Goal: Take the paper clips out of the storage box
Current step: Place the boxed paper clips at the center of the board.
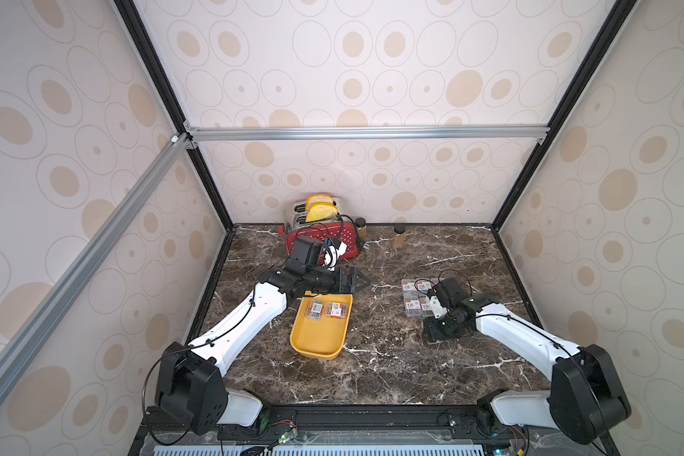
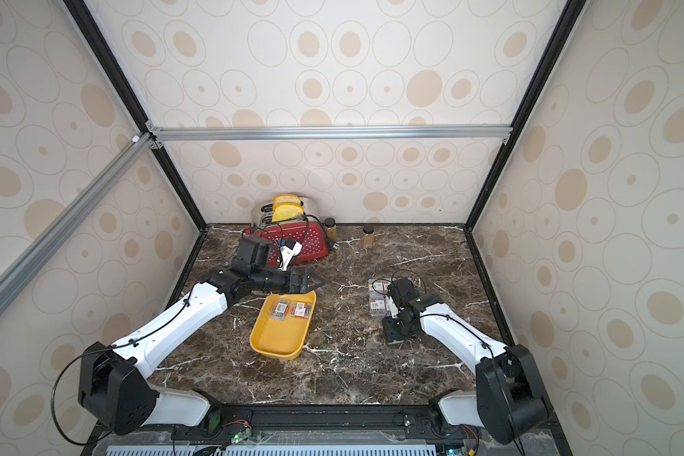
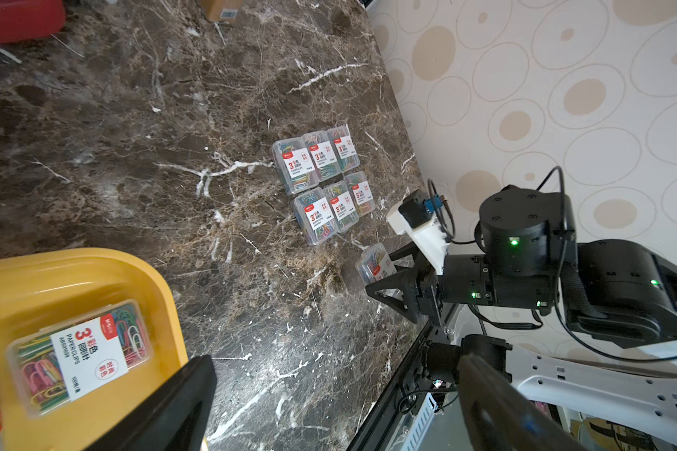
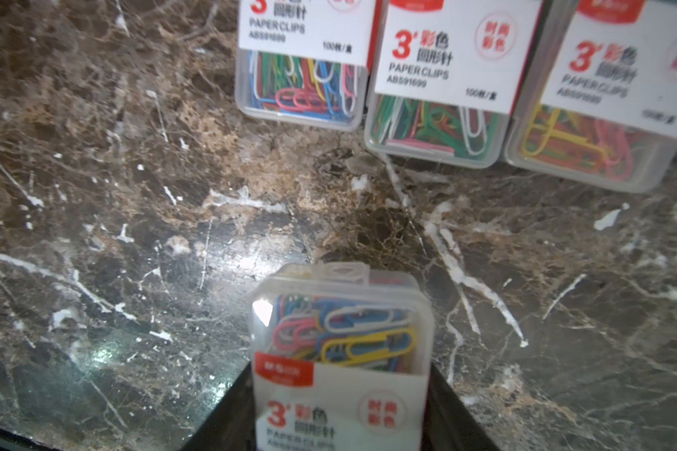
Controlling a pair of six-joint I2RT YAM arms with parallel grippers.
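The storage box (image 1: 316, 351) (image 2: 277, 341) (image 3: 75, 273) is a shallow yellow tray left of the table's middle. Two clear cases of paper clips (image 1: 326, 309) (image 2: 290, 308) lie at its far end; the left wrist view shows one (image 3: 81, 357) close up. My left gripper (image 1: 360, 281) (image 2: 316, 281) (image 3: 329, 410) hovers open over the tray's far rim, holding nothing. Several more cases (image 1: 413, 296) (image 2: 376, 296) (image 3: 321, 183) (image 4: 438, 97) lie in rows on the marble at the right. Just in front of them, my right gripper (image 1: 431, 333) (image 2: 391, 333) (image 4: 339, 390) is shut on another case (image 3: 374, 265) (image 4: 341, 339), low over the table.
A red dotted toaster (image 1: 332, 237) with toast in its slots stands at the back. Two brown jars (image 1: 360, 229) (image 1: 399, 236) stand beside it at the back wall. Patterned walls close in the left, right and back sides.
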